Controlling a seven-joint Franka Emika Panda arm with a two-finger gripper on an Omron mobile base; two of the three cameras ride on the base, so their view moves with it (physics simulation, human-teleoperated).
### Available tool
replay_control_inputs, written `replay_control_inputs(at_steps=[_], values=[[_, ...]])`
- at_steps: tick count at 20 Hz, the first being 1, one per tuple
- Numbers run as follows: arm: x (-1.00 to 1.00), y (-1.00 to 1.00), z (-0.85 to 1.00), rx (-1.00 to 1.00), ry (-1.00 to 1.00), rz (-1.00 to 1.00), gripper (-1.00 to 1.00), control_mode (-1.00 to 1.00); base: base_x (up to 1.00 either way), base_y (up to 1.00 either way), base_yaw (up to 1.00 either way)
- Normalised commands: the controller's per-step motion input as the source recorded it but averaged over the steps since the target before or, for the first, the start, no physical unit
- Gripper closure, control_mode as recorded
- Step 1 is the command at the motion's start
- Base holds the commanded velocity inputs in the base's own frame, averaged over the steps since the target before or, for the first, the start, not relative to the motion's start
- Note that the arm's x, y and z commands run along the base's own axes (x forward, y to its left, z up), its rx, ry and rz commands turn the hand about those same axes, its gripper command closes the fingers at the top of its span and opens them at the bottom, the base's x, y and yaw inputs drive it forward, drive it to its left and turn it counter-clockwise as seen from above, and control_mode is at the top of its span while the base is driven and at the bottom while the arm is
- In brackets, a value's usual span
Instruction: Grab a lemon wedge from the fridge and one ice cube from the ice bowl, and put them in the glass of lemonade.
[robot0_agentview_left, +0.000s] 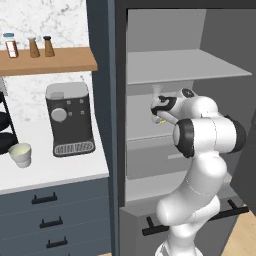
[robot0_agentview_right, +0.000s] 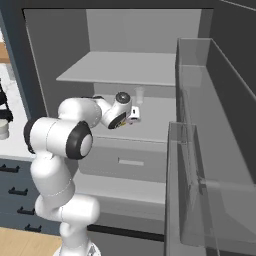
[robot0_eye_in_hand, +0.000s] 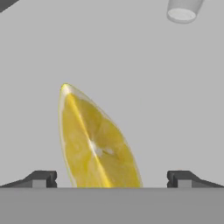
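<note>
bright yellow lemon wedge (robot0_eye_in_hand: 96, 144), grey fridge (robot0_agentview_left: 165, 70)

Lemon wedge (robot0_eye_in_hand: 98, 144) lying bright yellow on fridge (robot0_agentview_right: 150, 120) middle shelf, door standing open. Glass of lemonade (robot0_agentview_left: 20, 154) sitting upright on counter (robot0_agentview_left: 55, 172).

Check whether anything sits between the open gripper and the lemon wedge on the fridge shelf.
Nothing visible does. In the hand view the lemon wedge lies on the bare shelf between the open gripper's fingertips; the small clear glass stands farther back, off to one side.
</note>
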Motion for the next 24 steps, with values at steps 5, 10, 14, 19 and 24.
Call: replay_control_inputs(at_steps=[5,10,14,19,24], values=[[0.04,0.02,-0.03,0.0,0.0,0.0,1.0,-1.0,0.0,0.0,0.0],[0.0,0.0,0.0,0.0,0.0,0.0,1.0,-1.0,0.0,0.0,0.0],[-0.24,0.0,0.0,0.0,-0.02,0.0,1.0,-1.0,0.0,0.0,0.0],[-1.0,-0.02,0.42,0.0,-0.29,0.0,1.0,-1.0,0.0,0.0,0.0],[-1.0,-0.11,0.83,0.02,-0.22,-0.05,1.0,-1.0,0.0,0.0,0.0]])
